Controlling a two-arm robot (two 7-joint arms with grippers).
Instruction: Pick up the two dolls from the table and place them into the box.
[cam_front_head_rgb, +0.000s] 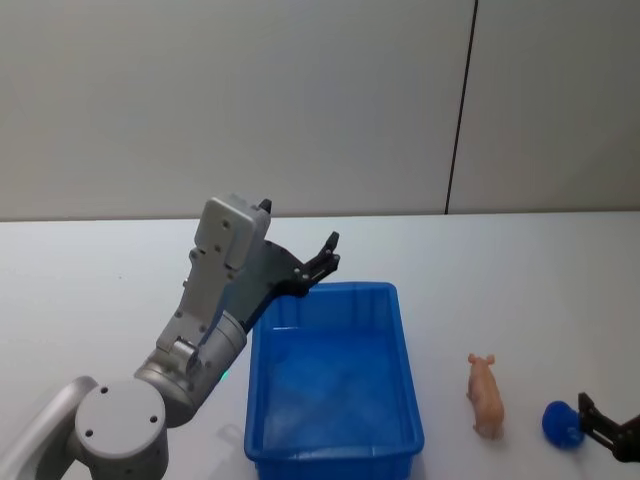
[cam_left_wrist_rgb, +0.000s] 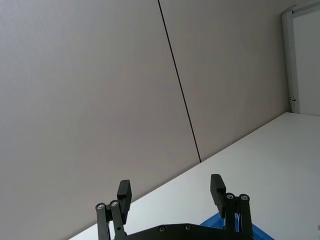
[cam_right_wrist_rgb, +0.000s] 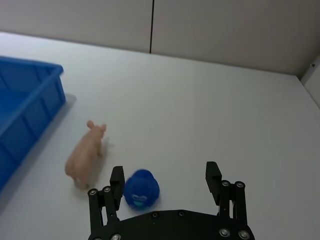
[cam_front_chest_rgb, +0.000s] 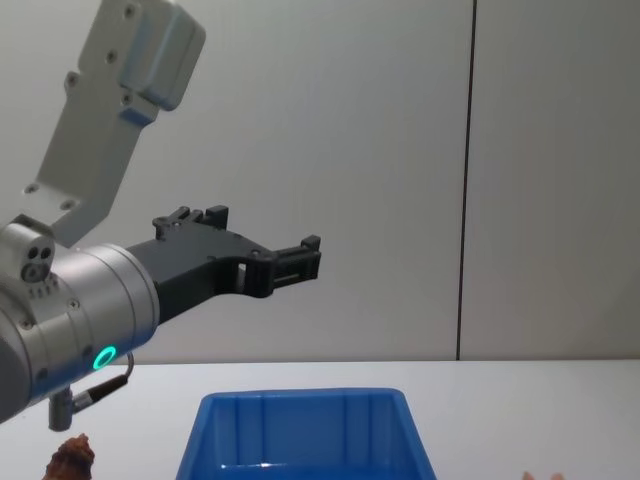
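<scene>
Hovering above the box (cam_front_head_rgb: 407, 370), left gripper (cam_front_head_rgb: 329, 254) gapes wide, empty.

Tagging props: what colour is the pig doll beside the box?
The pig doll is peach-pink; clearest in right wrist view.

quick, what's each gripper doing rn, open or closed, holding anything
Left gripper: open, empty, raised over the box.
Right gripper: open, holding nothing, low by the small blue toy.
</scene>
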